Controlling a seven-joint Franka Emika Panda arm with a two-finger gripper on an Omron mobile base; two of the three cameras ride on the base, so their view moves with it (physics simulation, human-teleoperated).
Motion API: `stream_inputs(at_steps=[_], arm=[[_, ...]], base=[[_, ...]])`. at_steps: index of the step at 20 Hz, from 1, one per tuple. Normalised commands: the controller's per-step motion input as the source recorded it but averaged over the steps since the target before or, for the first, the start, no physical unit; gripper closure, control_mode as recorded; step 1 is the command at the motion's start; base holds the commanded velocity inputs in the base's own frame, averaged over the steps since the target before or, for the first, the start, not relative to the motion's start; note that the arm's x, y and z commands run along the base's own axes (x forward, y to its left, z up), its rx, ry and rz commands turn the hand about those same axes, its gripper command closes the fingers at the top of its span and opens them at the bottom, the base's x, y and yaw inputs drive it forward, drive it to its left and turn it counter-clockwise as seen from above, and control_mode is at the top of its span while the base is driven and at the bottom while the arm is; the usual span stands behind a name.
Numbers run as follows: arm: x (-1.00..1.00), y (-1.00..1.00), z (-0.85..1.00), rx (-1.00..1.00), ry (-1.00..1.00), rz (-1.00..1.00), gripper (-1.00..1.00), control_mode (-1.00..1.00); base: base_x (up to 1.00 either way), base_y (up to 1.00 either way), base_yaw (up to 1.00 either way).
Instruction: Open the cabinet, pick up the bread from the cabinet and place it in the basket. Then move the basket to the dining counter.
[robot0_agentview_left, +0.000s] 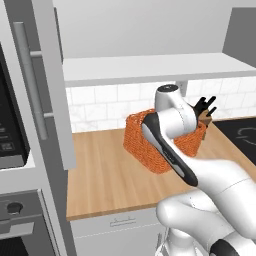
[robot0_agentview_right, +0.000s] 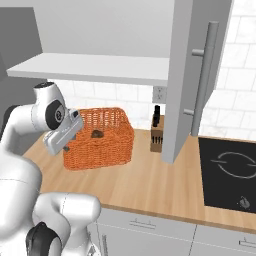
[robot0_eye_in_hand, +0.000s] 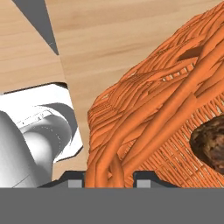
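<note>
Bread (robot0_eye_in_hand: 211, 146) sits in basket (robot0_eye_in_hand: 144, 113); gripper (robot0_eye_in_hand: 109, 175) fingers straddle its rim, grip unclear. Next, judged: clamp, lift toward dining counter.

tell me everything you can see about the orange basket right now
The orange woven rectangular basket is boxy and open-topped, made of thick wicker-like strands with a stouter rim. It stands upright on the light wood countertop in front of the white tiled wall, left of the knife block in the right base view. The small brown rounded bread lies inside on its bottom. In the hand view the gripper straddles the basket's rim, one fingertip on each side of the wall; whether the fingers press it cannot be told.
</note>
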Motion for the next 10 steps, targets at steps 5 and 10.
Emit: stream_inputs(at_steps=[5,10], arm=[[0.0,0.0,0.0,0.0,0.0,0.0,1.0,-1.0],[-0.15,0.0,0.0,0.0,0.0,0.0,1.0,1.0]], base=[[0.0,0.0,0.0],[-0.4,0.0,0.0]])
